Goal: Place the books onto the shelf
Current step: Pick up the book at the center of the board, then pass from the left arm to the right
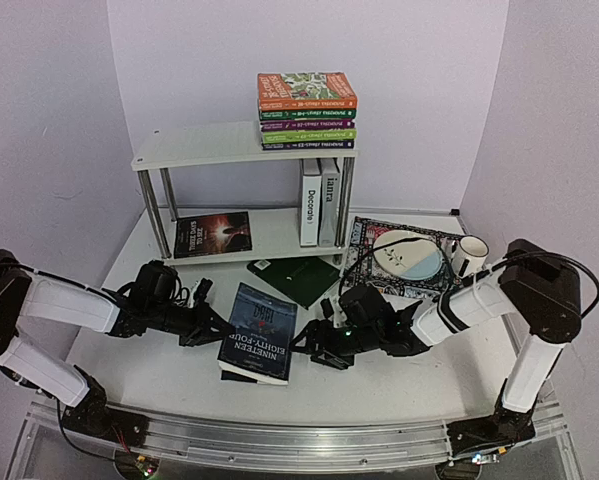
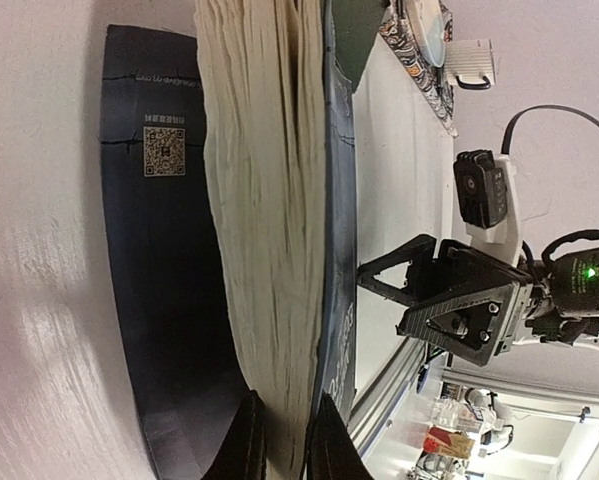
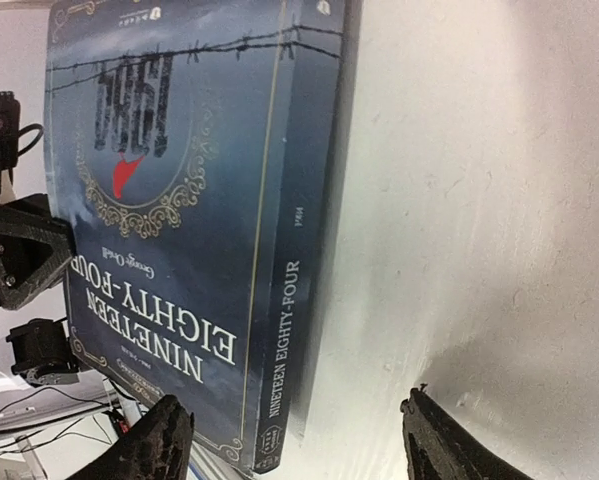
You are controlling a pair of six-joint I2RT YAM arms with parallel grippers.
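Left claw (image 2: 287, 405) on thick, cream-paged book (image 2: 264, 200)

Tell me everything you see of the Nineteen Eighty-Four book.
The Nineteen Eighty-Four book is thick, with a dark blue cover, barbed-wire art, ornate pale lettering and cream page edges. It is tilted up on the table, its page-edge side raised. The left pincer pinches its page edge; the right pincer stands open, facing its spine.

I count ten books (image 1: 319, 202): five in the stack (image 1: 307, 110) on top of the one shelf (image 1: 199, 145), three on its lower board (image 1: 274, 238), and two on the worktop (image 1: 159, 380), one dark green book (image 1: 299, 280) and one blue book (image 1: 261, 332). At the right are one patterned mat (image 1: 364, 240), one plate (image 1: 409, 256) and one mug (image 1: 469, 253).
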